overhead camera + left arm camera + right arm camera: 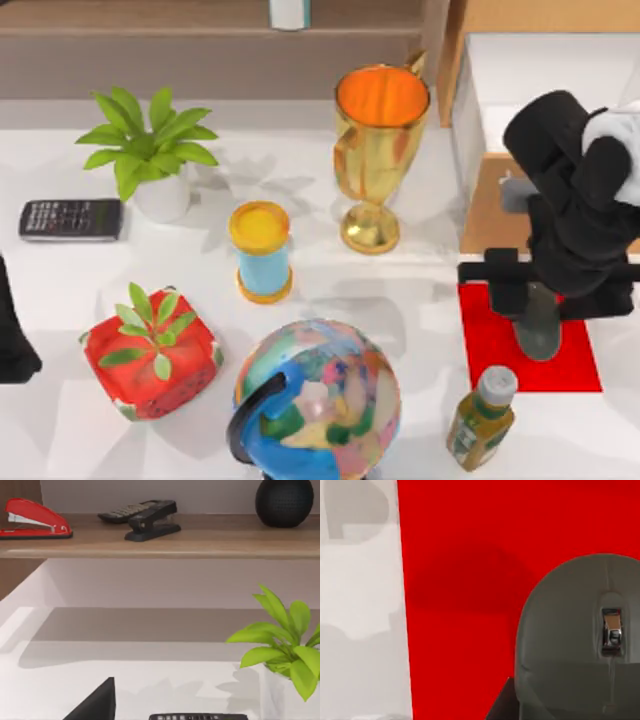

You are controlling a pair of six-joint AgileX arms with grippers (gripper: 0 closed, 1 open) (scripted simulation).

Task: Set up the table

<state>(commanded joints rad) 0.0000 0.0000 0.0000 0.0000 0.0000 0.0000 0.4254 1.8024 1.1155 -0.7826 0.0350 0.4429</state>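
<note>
no readable text; calculator keys and bottle label illegible.

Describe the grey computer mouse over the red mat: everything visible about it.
The grey mouse is a smooth, matte, dark grey rounded shell with a seam down its middle and a shiny metallic scroll wheel set in a slot. From above it shows as an elongated grey oval over the red mat, near the table's right side, partly covered by the right gripper directly above it. A soft shadow lies on the mat beside it. Whether it rests on the mat or is held just above cannot be told.
</note>
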